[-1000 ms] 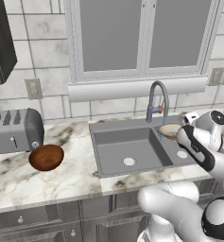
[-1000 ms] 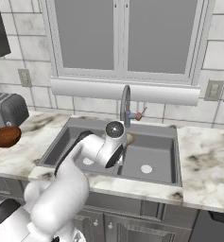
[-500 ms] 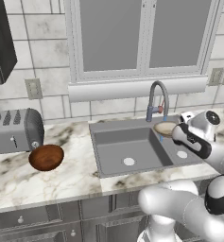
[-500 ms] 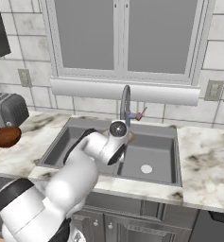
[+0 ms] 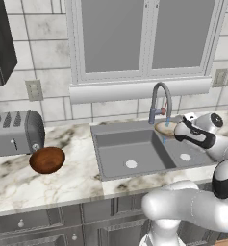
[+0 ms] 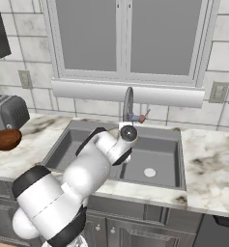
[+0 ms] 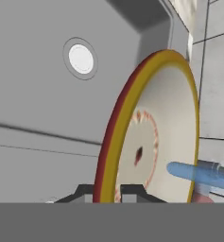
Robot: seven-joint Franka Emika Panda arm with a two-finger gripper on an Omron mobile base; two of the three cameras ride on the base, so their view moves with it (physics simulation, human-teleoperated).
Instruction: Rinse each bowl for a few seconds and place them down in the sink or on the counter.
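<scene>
Marble counter (image 5: 19, 185) carried one reddish-brown bowl (image 5: 47, 160), beside toaster (image 5: 14, 132). Grey sink (image 5: 127, 149): pale bowl (image 7: 156, 137) over it, under faucet (image 5: 159, 101) stream, rim pinched by gripper (image 7: 107, 194).

My white arm with dark joints: rises from the base, bent at the elbow, reaching forward with the wrist turned sideways. My two-finger gripper (image 7: 107, 194): jaws closed tight, one small dark fingertip (image 7: 132, 192) either side of the rim of the shallow pale beige-tan bowl (image 7: 156, 137), held on edge.
</scene>
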